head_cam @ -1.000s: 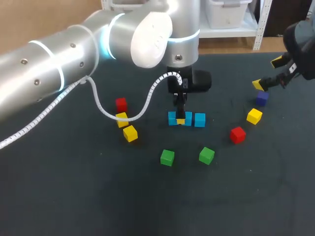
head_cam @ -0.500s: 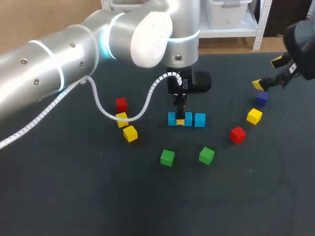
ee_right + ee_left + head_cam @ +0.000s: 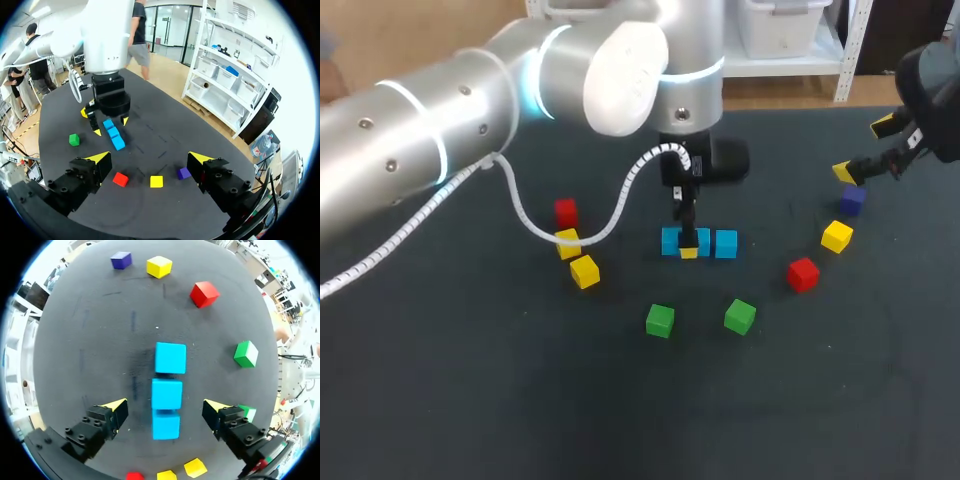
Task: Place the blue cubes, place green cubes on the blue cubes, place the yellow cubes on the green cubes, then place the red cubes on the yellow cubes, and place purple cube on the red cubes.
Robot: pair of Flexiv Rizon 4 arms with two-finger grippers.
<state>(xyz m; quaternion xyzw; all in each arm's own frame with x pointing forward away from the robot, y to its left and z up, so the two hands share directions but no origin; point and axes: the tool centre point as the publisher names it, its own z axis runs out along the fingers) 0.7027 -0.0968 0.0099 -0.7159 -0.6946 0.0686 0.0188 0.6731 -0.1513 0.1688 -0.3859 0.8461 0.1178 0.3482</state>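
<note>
1. Nearest me: first green cube (image 3: pixel 660 321) at 7 o'clock of the blue row, second green cube (image 3: pixel 740 316) at 5. Both loose on the desk (image 3: pixel 470 400), prob. waiting as the next layer.
2. Yellow cube (image 3: pixel 584 271) at 8 o'clock, w/ another yellow (image 3: pixel 568 243) just beside it, half under the left arm's cable. Near red cube (image 3: pixel 803 274) at 4.
3. Blue cubes (image 3: pixel 166 394): three in one line, two touching, the end one just beside. Looks like the base layer is laid.
4. Left tool (image 3: pixel 165 410) straddles that line, fingers wide, empty, touching no cube as far as I can tell. Reads as a release pose.
5. Farther out: far red cube (image 3: pixel 566 212) at 10, lone yellow cube (image 3: pixel 837 236) at 3, purple cube (image 3: pixel 852 200) at 2. None stacked yet.
6. Right tool (image 3: pixel 863 150) farthest, approx. 2 o'clock, above the purple cube's end of the desk. It is wide and empty, prob. parked clear of the left arm.
7. Vs 1 s ago: no cube moved and the right arm is unchanged. The left tool is in about the same spot over the blue line, w/ a tiny shift at most.
</note>
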